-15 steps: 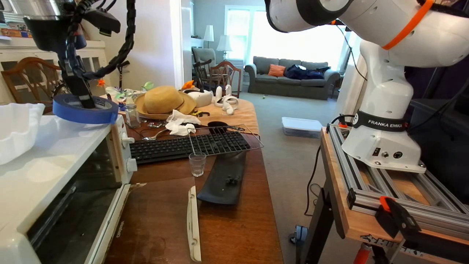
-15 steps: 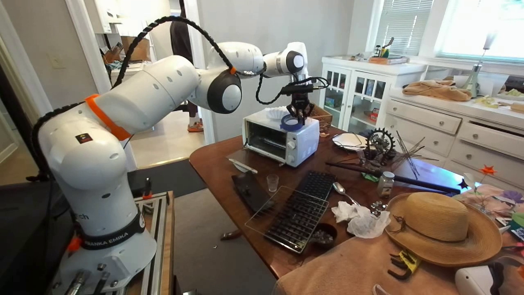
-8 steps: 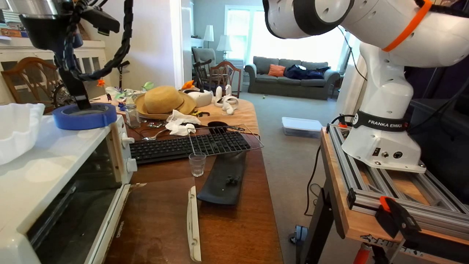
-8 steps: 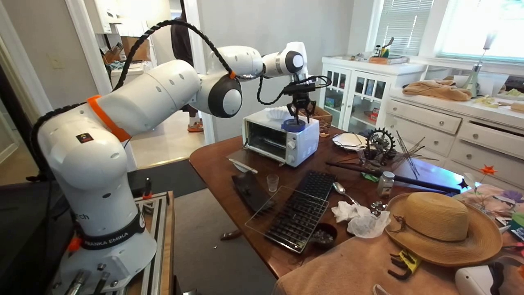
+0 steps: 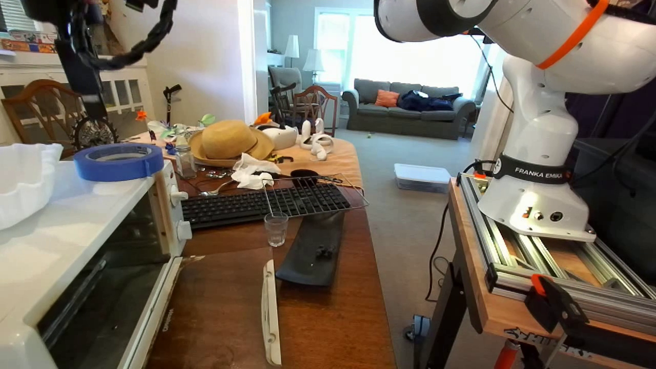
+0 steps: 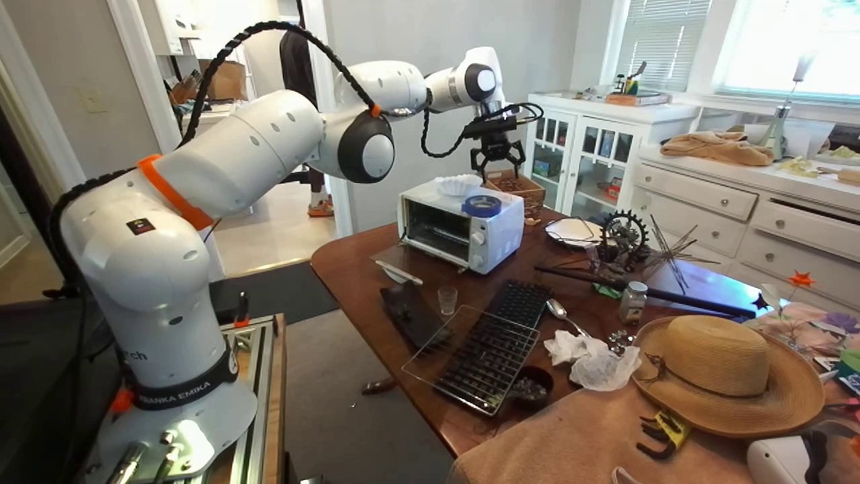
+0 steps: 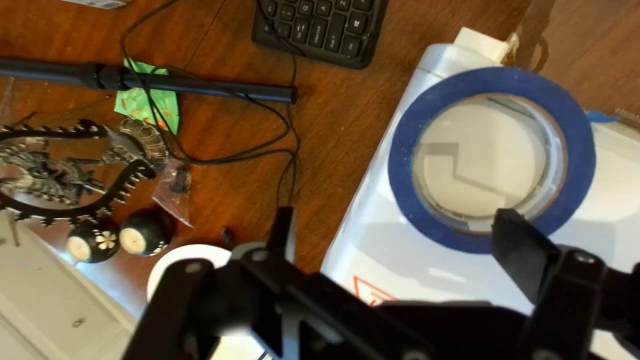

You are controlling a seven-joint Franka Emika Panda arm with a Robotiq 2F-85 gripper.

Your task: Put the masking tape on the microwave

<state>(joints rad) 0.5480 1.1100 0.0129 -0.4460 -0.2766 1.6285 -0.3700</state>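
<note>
A blue ring of masking tape (image 5: 110,170) lies flat on the white top of the microwave (image 5: 61,236), close to its front edge on the knob side. From above, in the wrist view, the tape (image 7: 404,165) shows its open centre with the white casing (image 7: 380,255) beneath. My gripper (image 6: 500,176) hangs above the microwave, apart from the tape. Its jaws stand wide with nothing between them. In the wrist view one fingertip (image 7: 510,225) overlaps the ring's edge in the picture, while the opposite one appears over the table.
A white fluted dish (image 5: 25,184) shares the microwave top with the tape. The glass door (image 5: 220,307) is folded down over the table. Around it are a keyboard (image 6: 524,302), a wire rack (image 6: 480,376), a glass (image 6: 447,300) and a metal sprocket (image 6: 625,235).
A second ago the tape hung tilted on my gripper just above the microwave. It came down flat on the top; then my gripper opened, let go and rose clear of it.
</note>
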